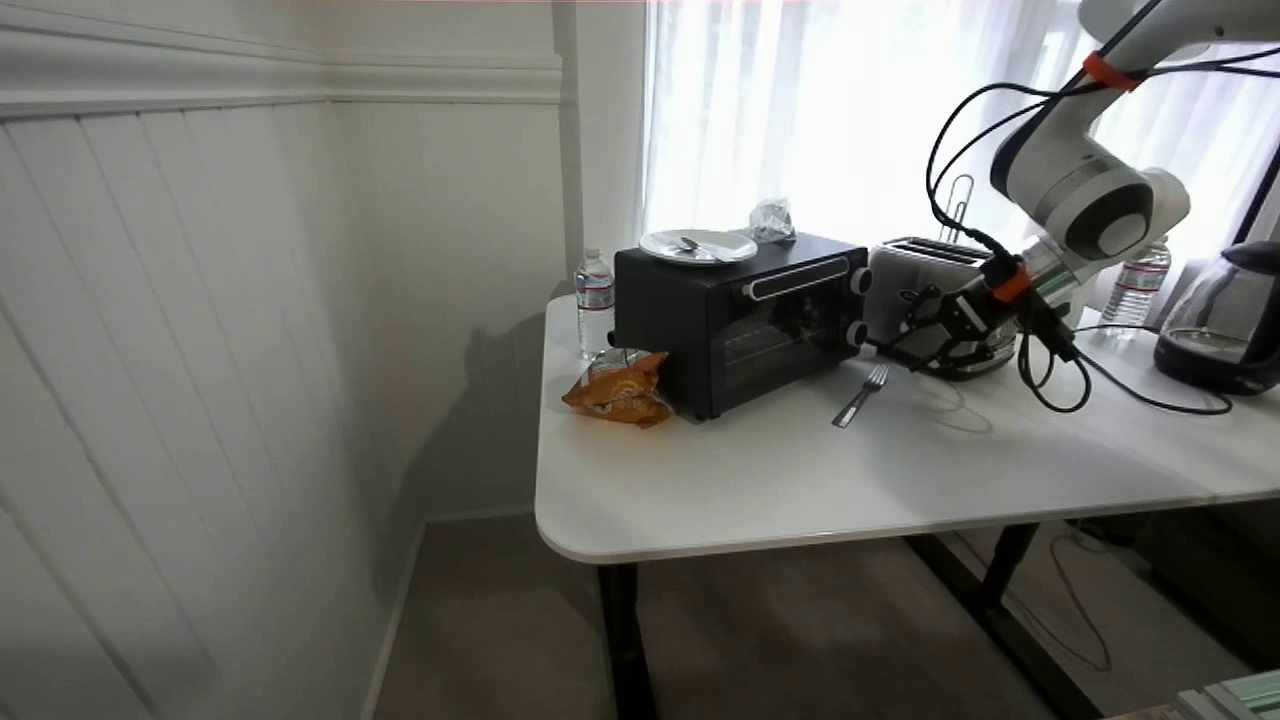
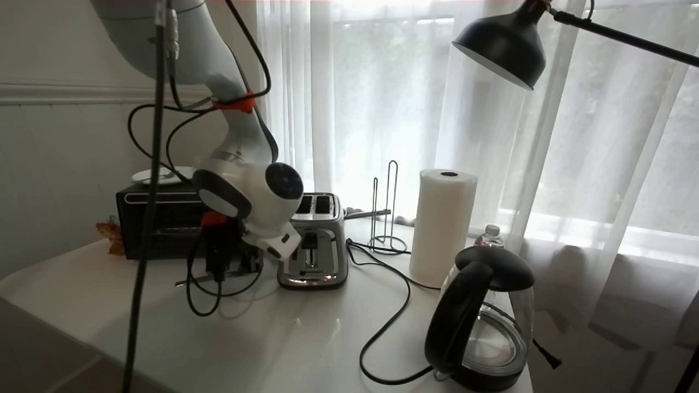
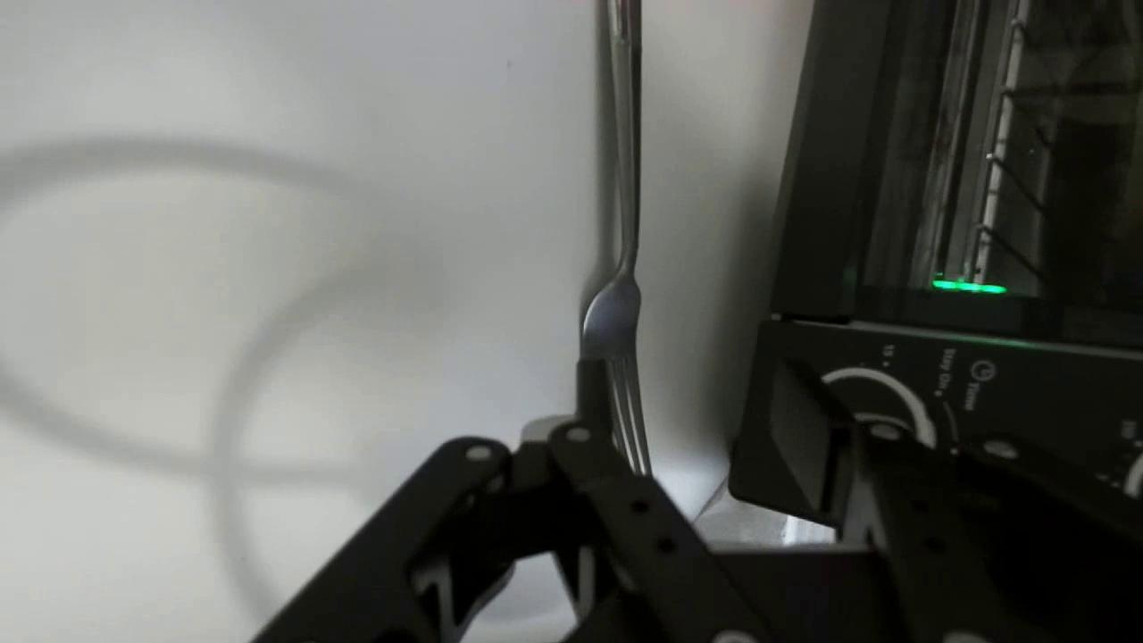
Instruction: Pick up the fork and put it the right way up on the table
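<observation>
Sheer white curtains [image 2: 480,136] glowed with daylight; pale panelled walls [image 1: 170,360] met a brownish floor [image 1: 780,620]; a black lamp [image 2: 505,46] tilted downward.

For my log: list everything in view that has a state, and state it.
Gripper: open, holding nothing
Fork: lying on the table, upward face unclear
Toaster oven: door shut
Toaster: upright
Plate: on the oven, utensil on it
Orange bag: lying wrinkled
Bottle beside the oven: upright, capped
Kettle: upright, lid shut
Bottle near the kettle: upright, capped
Paper towel roll: upright
Lamp: shade tilted down
</observation>
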`<action>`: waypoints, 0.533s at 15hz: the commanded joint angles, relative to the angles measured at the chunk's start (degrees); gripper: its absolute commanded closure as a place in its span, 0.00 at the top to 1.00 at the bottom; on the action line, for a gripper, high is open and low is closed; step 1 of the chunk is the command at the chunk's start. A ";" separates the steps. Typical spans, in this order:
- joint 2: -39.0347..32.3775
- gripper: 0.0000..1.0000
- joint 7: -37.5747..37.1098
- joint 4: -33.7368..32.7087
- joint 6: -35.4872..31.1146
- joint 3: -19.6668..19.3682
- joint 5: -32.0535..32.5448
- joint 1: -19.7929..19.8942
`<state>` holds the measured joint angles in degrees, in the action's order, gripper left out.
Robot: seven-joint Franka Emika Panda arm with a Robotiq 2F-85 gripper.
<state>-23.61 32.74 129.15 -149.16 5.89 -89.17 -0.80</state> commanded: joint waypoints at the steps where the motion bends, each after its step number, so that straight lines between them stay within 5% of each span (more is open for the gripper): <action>1: 8.24 0.82 -9.69 6.80 -5.29 -1.95 7.98 -5.01; 4: 12.64 0.99 -22.03 11.82 -10.20 -1.68 20.56 -8.19; 8: 17.67 1.00 -38.26 16.90 -12.82 -0.94 36.43 -11.01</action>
<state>-11.95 5.04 140.58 -160.15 4.81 -62.08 -9.77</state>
